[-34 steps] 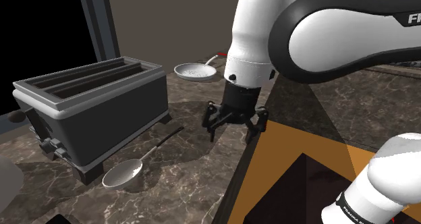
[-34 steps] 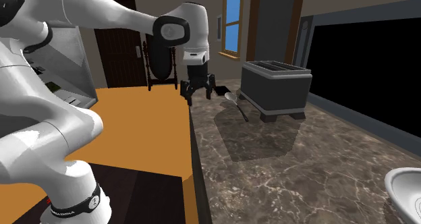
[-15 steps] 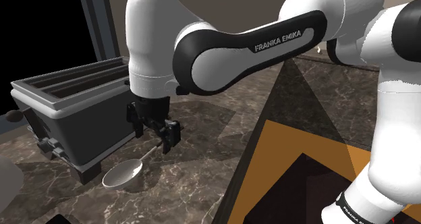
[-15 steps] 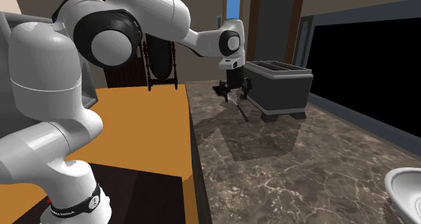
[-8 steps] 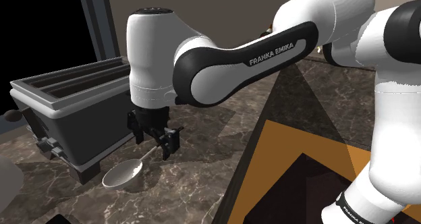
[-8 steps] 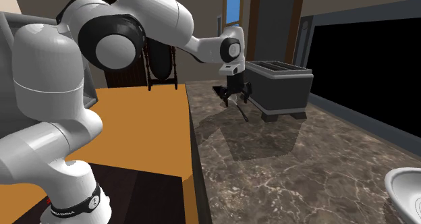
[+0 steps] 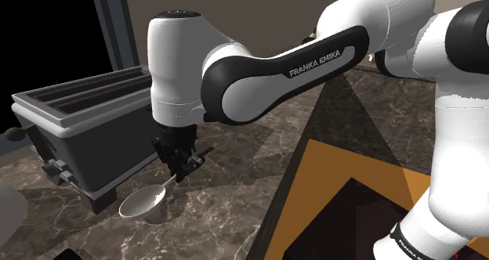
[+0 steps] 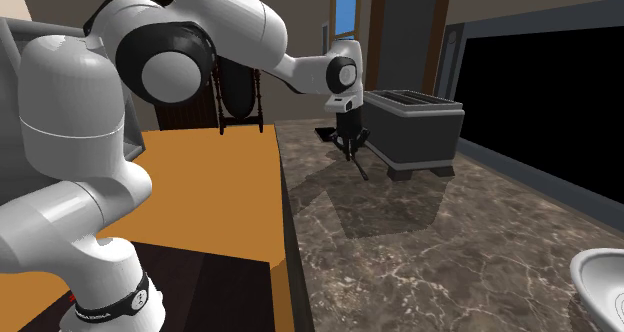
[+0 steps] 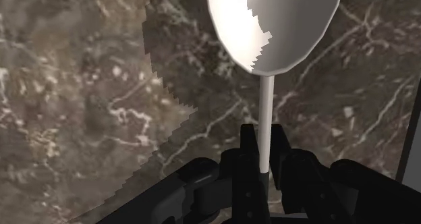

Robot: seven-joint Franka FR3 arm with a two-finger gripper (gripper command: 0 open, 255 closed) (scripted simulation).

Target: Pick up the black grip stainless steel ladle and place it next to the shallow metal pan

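Observation:
The ladle lies flat on the dark marble counter (image 7: 227,211), its shiny bowl (image 7: 143,202) toward the shoulder view's lower left and its thin handle running up under the hand. My black gripper (image 7: 182,171) is down at the counter beside the toaster, shut on the handle. In the wrist view the two fingers (image 9: 248,152) clasp the pale shaft (image 9: 266,115) between them, just where the dark grip begins, with the ladle's bowl (image 9: 270,20) ahead of the gripper (image 9: 264,163). In the second exterior view the gripper (image 8: 350,152) sits at the toaster's near corner.
A grey two-slot toaster (image 7: 78,125) (image 8: 412,128) stands close to the gripper on the side away from the stand. The orange stand top (image 7: 353,188) borders the counter. A white rounded object (image 8: 602,280) sits at the second exterior view's lower right. A black area lies behind the toaster.
The fingers, open half a second ago, have shut on the ladle's handle. Before that the hand came down a little toward the counter. The ladle has not moved.

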